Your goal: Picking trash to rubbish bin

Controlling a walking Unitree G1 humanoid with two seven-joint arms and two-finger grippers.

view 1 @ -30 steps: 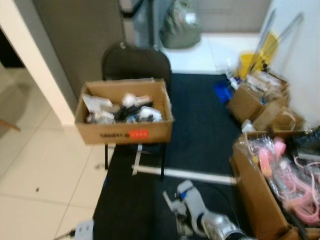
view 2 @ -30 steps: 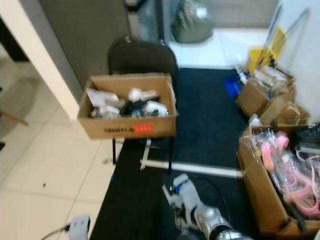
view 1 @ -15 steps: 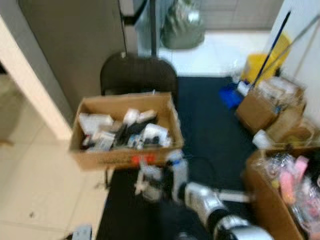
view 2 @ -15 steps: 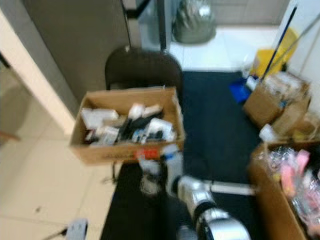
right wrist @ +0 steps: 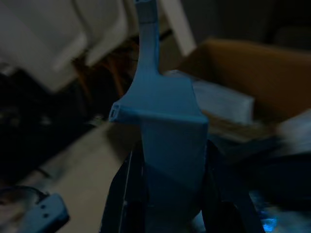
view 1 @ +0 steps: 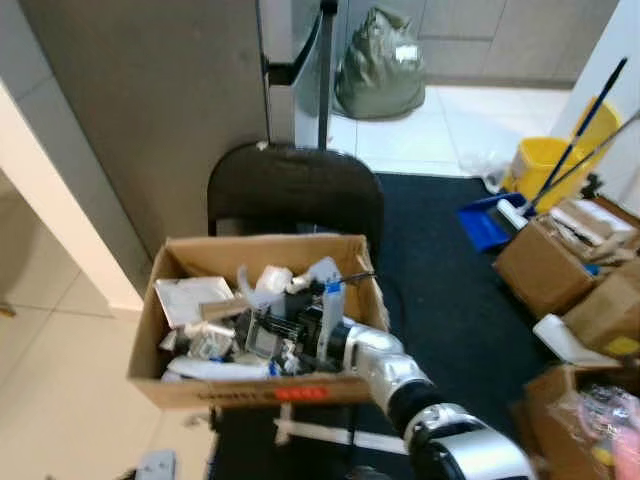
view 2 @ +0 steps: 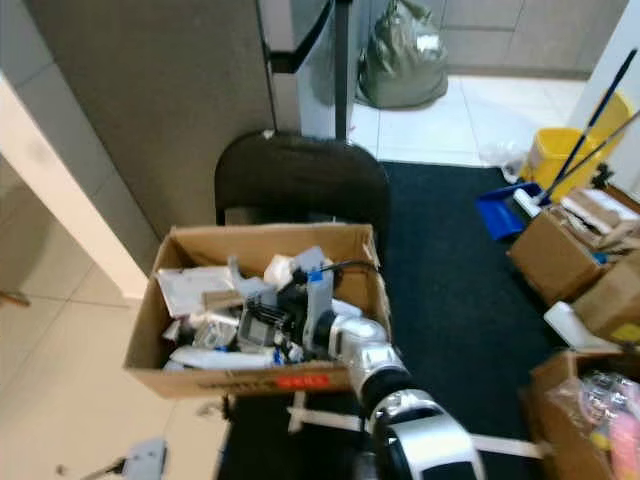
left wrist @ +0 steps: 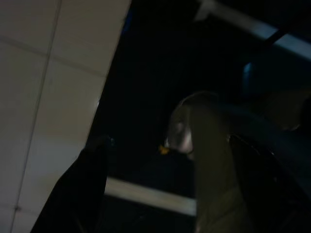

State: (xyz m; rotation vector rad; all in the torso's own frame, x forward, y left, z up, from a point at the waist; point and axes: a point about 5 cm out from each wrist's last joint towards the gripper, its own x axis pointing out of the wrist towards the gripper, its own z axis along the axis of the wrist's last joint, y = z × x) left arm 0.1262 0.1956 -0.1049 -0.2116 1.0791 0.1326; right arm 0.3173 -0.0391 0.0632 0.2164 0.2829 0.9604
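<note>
Reaching over the open brown cardboard box [view 1: 255,330] that sits on the seat of the dark round-backed chair [view 1: 295,190], the right silver arm puts its two-fingered gripper [view 1: 318,320] above the box's contents at about its middle. The box, heaped with white wrappers, papers and small dark gadgets, serves here as the rubbish bin as far as can be judged. The black fingers [right wrist: 124,194] are closed on a pale blue, flat plastic piece with a narrow neck [right wrist: 163,131], which the head views show standing upright between them over the litter. The step in hand looks like the drop: the trash is carried and already over the bin, so the next move calls for parting the fingers so the piece falls inside the walls, then lifting the arm straight out without snagging the box's near rim. The left gripper [left wrist: 160,194] hangs idle in the dark over black carpet and pale tile, and whether it is wide or narrow cannot be told. A second ago the right arm was low at six o'clock over the carpet, short of the box; half a second ago it was level with the box's front wall, and the camera has since closed in on the chair.
</note>
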